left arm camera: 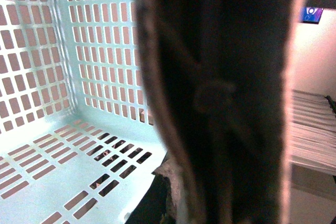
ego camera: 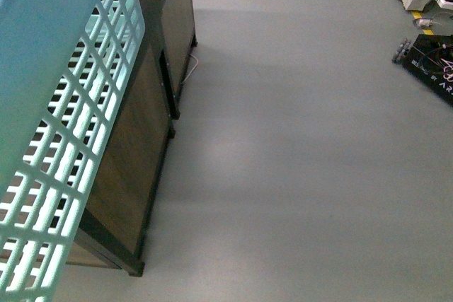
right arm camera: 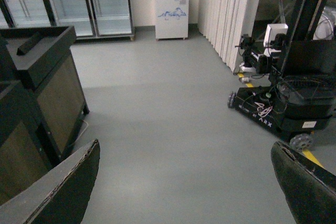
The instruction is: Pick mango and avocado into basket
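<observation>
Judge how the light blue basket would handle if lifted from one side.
The basket is probably light for its size: its walls and floor are mostly slots, and no fruit shows on the part of the floor in view. Its thin plastic grid likely flexes a little. It sits tilted in the front view, so it may swing or tip.

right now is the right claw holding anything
No, the right claw is open, its fingers far apart with only grey floor between them.
</observation>
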Action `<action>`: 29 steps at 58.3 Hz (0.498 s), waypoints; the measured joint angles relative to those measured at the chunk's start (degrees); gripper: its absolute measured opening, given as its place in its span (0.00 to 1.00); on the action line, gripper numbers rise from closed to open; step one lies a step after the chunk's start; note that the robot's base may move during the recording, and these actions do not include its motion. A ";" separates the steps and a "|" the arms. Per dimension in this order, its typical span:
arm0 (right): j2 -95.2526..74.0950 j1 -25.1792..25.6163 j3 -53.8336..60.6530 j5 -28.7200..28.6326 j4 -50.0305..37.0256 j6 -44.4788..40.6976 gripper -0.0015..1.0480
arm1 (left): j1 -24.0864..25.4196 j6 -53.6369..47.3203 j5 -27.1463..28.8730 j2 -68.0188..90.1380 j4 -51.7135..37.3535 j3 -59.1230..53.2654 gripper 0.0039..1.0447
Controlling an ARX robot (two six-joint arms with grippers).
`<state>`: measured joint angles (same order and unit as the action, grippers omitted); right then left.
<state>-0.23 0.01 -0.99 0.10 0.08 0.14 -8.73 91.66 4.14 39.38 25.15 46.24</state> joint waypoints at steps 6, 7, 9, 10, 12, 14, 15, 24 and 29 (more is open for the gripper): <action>0.04 0.00 0.00 -0.04 0.00 0.02 0.92 | 0.00 0.07 0.00 0.00 0.00 0.00 0.04; 0.02 0.00 0.00 -0.02 0.00 0.02 0.92 | 0.00 0.07 -0.02 0.00 0.00 0.00 0.04; 0.04 0.00 0.00 -0.15 0.00 0.00 0.92 | 0.00 -0.02 0.00 0.00 0.00 0.00 0.04; 0.04 0.00 0.00 -0.04 0.00 0.04 0.92 | 0.00 -0.04 0.00 0.00 0.02 0.00 0.04; 0.04 0.00 0.00 0.04 0.00 0.00 0.92 | 0.00 -0.04 0.00 0.00 0.00 0.00 0.04; 0.04 0.00 0.00 -0.07 0.00 0.00 0.92 | 0.00 -0.04 -0.02 0.00 0.00 0.00 0.04; 0.04 0.00 0.00 -0.02 0.00 0.02 0.92 | 0.00 -0.04 -0.04 0.00 0.00 0.00 0.04; 0.02 0.00 0.00 -0.02 0.00 0.00 0.92 | 0.02 -0.07 0.00 0.02 0.00 0.00 0.04; 0.02 0.00 0.00 -0.02 0.00 0.02 0.92 | 0.02 -0.04 0.09 -0.02 0.00 0.00 0.04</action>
<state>-0.21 0.01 -0.99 0.08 0.08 0.16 -8.71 91.61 4.23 39.35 25.15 46.24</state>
